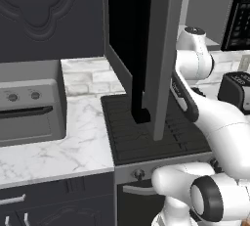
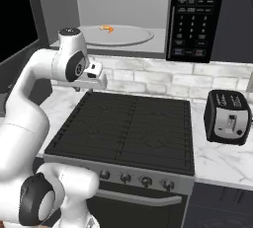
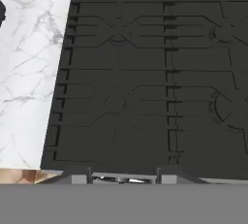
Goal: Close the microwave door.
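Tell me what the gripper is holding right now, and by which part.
Nothing that can be seen. The hand view looks down on the stove top with nothing between the camera and it, and the microwave door hangs open, apart from the hand. Whether the jaws are open cannot be told.

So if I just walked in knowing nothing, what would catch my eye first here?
Probably the microwave door, swung wide open and jutting out over the black stove top. Behind it the microwave gapes above the stove, a small orange bit on its round plate. Then the big white arm, bent up beside the stove's left edge.
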Tool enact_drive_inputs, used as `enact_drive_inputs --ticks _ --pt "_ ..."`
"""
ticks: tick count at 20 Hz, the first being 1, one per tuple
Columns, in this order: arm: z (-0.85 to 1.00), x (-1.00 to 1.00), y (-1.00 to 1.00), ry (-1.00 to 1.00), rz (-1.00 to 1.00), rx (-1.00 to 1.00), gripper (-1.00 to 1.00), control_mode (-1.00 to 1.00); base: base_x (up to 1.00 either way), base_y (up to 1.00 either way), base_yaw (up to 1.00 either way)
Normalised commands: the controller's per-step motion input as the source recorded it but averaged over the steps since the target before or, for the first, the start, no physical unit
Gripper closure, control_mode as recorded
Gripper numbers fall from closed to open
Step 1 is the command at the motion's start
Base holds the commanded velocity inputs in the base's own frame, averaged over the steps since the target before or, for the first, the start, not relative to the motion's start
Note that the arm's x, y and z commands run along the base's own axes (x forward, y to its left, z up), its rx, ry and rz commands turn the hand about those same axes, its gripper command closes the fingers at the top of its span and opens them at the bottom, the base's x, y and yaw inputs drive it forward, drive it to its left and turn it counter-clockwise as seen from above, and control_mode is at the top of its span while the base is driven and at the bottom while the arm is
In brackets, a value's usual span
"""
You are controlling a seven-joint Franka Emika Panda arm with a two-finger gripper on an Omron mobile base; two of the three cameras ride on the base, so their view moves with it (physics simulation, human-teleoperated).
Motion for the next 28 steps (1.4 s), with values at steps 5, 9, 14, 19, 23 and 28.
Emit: enact_drive_inputs --ticks 5,9,14,19,23,28 --pt "0.14 -0.64 0.03 -0.10 0.00 -0.01 -1.00 -1.00 0.00 0.00 0.00" --pt "0.75 -1.00 0.00 -0.47 0.00 -0.02 -1.00 -1.00 0.00 0.00 0.00" --pt "0.68 -0.84 0.00 -0.41 0.00 0.01 -1.00 -1.00 0.00 0.00 0.00" --pt "0.35 -0.59 0.00 -0.14 0.00 0.01 -1.00 -1.00 0.00 0.00 0.00" --pt "0.15 -0.49 0.00 -0.12 0.00 0.00 -1.00 -1.00 0.00 0.00 0.00" --pt "0.04 -0.47 0.00 -0.28 0.00 0.00 -1.00 -1.00 0.00 0.00 0.00"
